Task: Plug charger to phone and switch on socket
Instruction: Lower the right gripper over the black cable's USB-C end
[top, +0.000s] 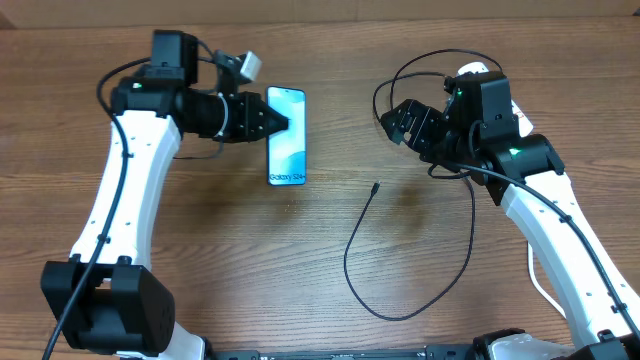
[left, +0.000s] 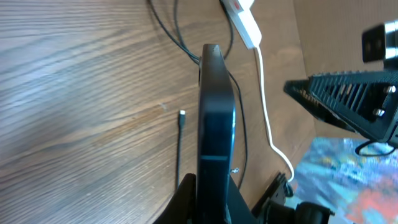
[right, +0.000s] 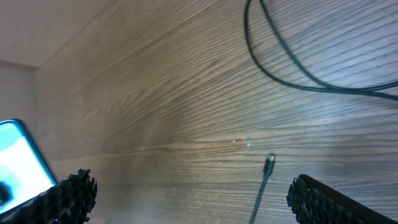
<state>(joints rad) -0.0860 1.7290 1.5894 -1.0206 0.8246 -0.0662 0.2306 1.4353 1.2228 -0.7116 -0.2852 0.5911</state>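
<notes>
Open wooden table (top: 335, 120) lies between the phone (top: 288, 150) and the charger (top: 346, 258) (its thin loop crosses the middle); the left gripper (top: 284, 124) blocks the phone's left edge, and its near end is clear.

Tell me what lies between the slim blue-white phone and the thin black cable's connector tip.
Nothing but bare wooden table between the slim blue-white phone and the thin black charger's connector tip, seen in the overhead view.
</notes>
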